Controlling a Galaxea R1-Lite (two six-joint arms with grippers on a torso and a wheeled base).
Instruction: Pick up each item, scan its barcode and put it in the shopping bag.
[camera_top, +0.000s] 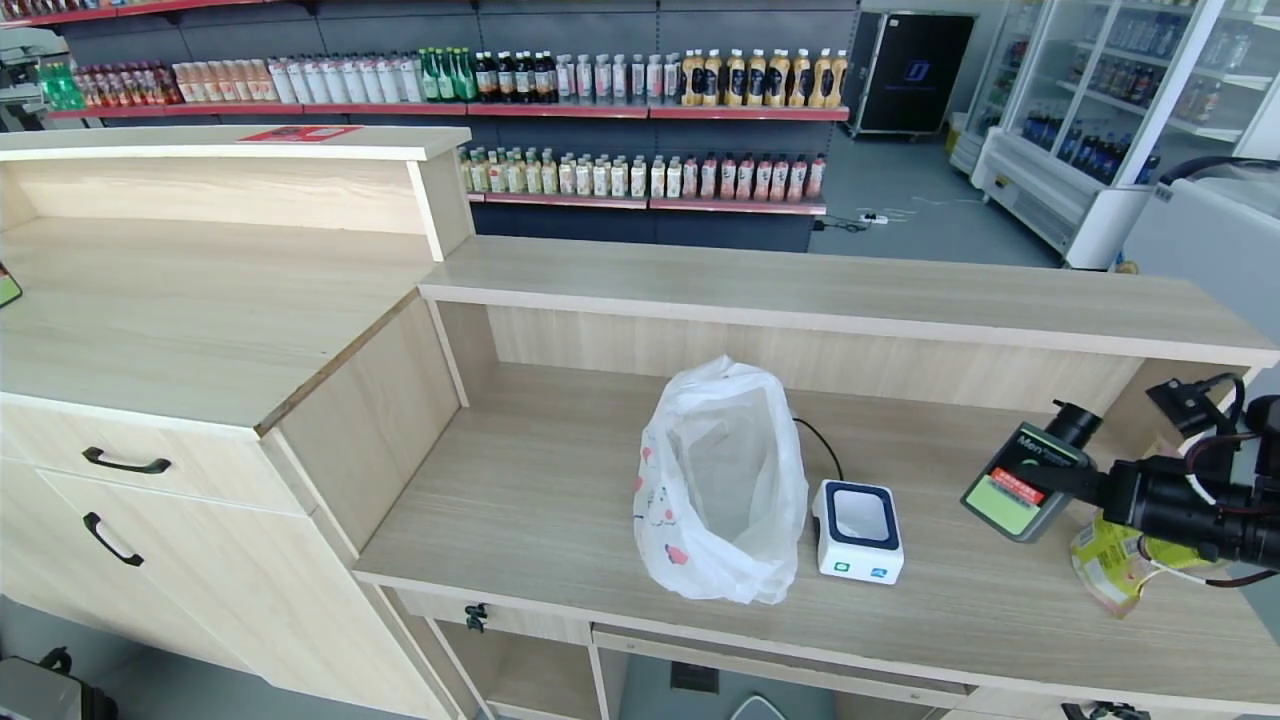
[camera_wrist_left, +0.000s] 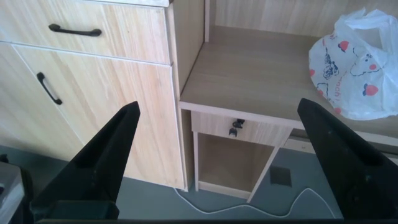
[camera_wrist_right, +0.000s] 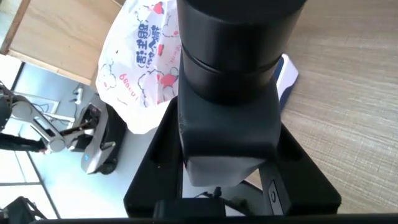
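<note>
My right gripper (camera_top: 1058, 480) is shut on a dark grey bottle (camera_top: 1022, 478) with a black cap and a green label, held tilted in the air to the right of the scanner (camera_top: 858, 530). In the right wrist view the bottle (camera_wrist_right: 230, 56) stands between the fingers (camera_wrist_right: 158, 168), above the scanner (camera_wrist_right: 288, 73) and the bag (camera_wrist_right: 140, 68). The white plastic shopping bag (camera_top: 720, 480) stands open on the lower counter, just left of the scanner. My left gripper (camera_wrist_left: 217, 106) hangs open, low in front of the cabinet, with nothing between its fingers; the bag (camera_wrist_left: 357, 62) lies far off.
A yellow-green pouch (camera_top: 1110, 565) lies on the counter (camera_top: 520, 500) under my right arm. A raised ledge (camera_top: 800, 290) runs behind the counter, and a taller cabinet (camera_top: 200, 320) with drawers stands to the left. The scanner's cable (camera_top: 825, 445) trails behind the bag.
</note>
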